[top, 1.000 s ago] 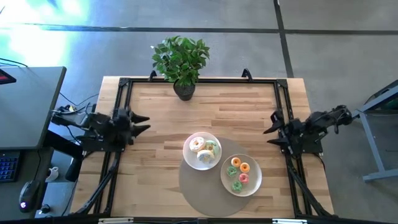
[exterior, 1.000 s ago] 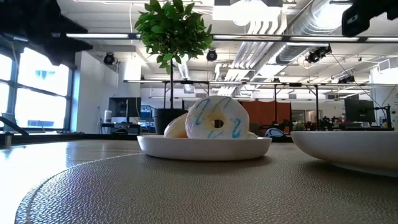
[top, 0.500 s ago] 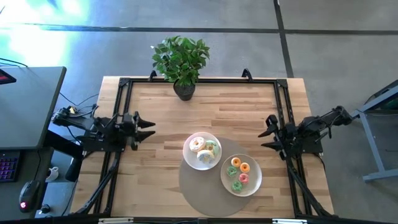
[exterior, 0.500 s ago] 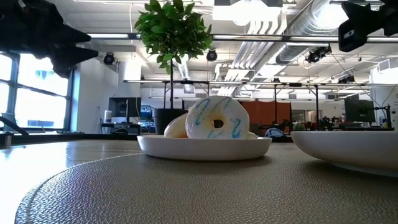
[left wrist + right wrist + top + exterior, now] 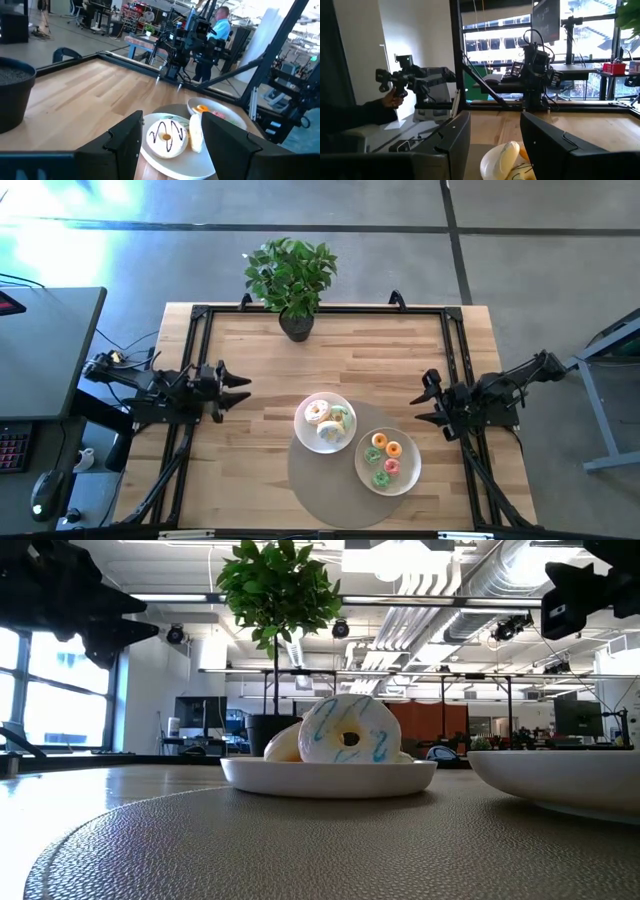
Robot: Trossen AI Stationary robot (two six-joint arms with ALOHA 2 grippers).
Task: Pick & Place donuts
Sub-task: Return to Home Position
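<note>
Donuts (image 5: 328,423): lie gathered on two white plates, none on the bare wood. Left plate (image 5: 299,420): holds the bigger rings, among them a white donut with dark drizzle (image 5: 166,136) lying flat and a white donut with blue streaks (image 5: 349,741) standing on edge, a cream one just beside it. Right plate (image 5: 411,460): sits just beside the first, nearer the table's front, and carries smaller rings in orange, yellow, green and pink. Round grey mat (image 5: 310,480): lies under both plates on the near half of the wooden table (image 5: 380,350).

Left gripper (image 5: 238,388): hangs over the table's left side, well apart from the plates, pointing toward them, fingers (image 5: 125,142) spread with nothing between. Right gripper (image 5: 425,397): hovers over the right side, near the right plate, fingers partly open, likewise empty.

Potted plant (image 5: 291,280): stands at the middle of the far edge. Person in a blue top (image 5: 220,25): stands in the room beyond the table.
</note>
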